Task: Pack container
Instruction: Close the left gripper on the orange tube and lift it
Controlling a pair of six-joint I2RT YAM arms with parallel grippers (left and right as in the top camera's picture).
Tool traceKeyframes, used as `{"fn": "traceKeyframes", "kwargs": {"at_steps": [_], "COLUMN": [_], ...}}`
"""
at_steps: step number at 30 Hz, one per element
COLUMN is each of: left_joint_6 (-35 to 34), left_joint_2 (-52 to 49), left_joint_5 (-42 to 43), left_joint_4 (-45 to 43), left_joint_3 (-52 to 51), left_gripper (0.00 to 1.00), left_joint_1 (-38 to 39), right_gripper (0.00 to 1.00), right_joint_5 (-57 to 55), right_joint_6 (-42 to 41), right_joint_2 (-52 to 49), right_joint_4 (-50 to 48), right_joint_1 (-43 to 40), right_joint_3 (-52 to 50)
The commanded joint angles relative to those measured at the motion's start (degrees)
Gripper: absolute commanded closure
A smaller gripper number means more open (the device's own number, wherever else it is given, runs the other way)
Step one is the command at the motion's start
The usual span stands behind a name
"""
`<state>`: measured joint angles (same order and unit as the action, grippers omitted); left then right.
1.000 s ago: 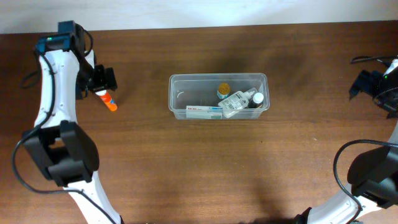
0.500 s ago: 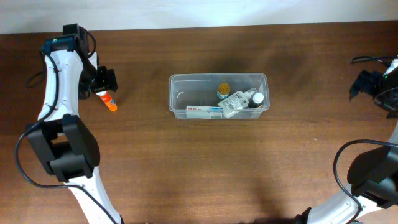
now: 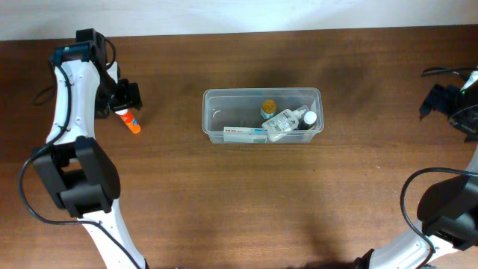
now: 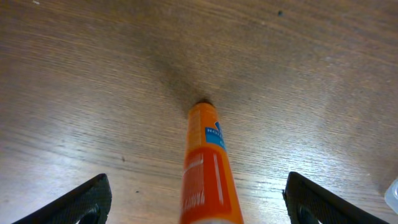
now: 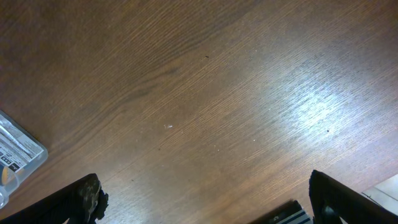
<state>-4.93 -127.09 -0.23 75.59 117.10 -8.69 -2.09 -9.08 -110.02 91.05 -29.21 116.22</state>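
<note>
The container (image 3: 213,119), a clear rectangular tub, stands at the table's middle with a white box (image 3: 243,134) and small bottles (image 3: 284,121) inside. An orange tube (image 3: 131,122) lies on the wood at the far left. My left gripper (image 3: 125,97) is over its white-capped end, open. In the left wrist view the tube (image 4: 208,168) runs up between the two dark fingers (image 4: 87,199), with wide gaps on both sides. My right gripper (image 3: 441,101) sits at the far right edge, open and empty (image 5: 205,199).
The right wrist view shows bare wood and one corner of the container (image 5: 18,155) at the left edge. A white wall borders the table's far side. Both arms' bases stand at the near left and near right.
The left arm's upper part has shifted a little to the right. Its gripper stays over the tube, which has not moved. The right arm is still.
</note>
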Motion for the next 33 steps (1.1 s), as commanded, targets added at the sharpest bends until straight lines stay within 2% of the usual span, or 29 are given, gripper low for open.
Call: {"fn": "traceKeyframes", "kwargs": {"at_steps": [1, 4, 5, 10, 16, 19, 22, 23, 33], "left_joint_6": [0.70, 0.68, 0.68, 0.70, 0.70, 0.68, 0.68, 0.68, 0.70], "left_joint_2": [-3.30, -3.63, -3.61, -3.61, -3.63, -3.61, -3.61, -3.61, -3.61], "left_joint_5": [0.90, 0.90, 0.90, 0.87, 0.90, 0.90, 0.90, 0.90, 0.92], "left_joint_4": [0.11, 0.04, 0.02, 0.04, 0.04, 0.17, 0.37, 0.48, 1.64], "left_joint_3": [-0.09, -0.09, -0.07, -0.07, -0.07, -0.07, -0.07, -0.07, 0.39], "left_gripper": [0.11, 0.11, 0.16, 0.19, 0.30, 0.41, 0.60, 0.62, 0.68], "left_joint_1": [0.04, 0.04, 0.04, 0.04, 0.04, 0.04, 0.04, 0.04, 0.04], "right_gripper": [0.02, 0.02, 0.02, 0.02, 0.02, 0.02, 0.02, 0.01, 0.02], "right_joint_5": [-0.07, -0.07, -0.07, -0.07, -0.07, -0.07, -0.07, -0.07, -0.07], "right_joint_6": [-0.68, -0.68, -0.68, -0.68, -0.68, -0.68, -0.68, -0.68, -0.68], "right_joint_2": [0.81, 0.81, 0.81, 0.81, 0.81, 0.81, 0.81, 0.81, 0.81], "right_joint_4": [-0.09, -0.09, -0.09, -0.09, -0.09, -0.09, -0.09, -0.09, -0.09], "right_joint_1": [-0.11, -0.11, -0.11, -0.11, -0.11, -0.11, -0.11, -0.11, -0.11], "right_joint_3": [0.11, 0.11, 0.11, 0.11, 0.11, 0.11, 0.11, 0.11, 0.11]}}
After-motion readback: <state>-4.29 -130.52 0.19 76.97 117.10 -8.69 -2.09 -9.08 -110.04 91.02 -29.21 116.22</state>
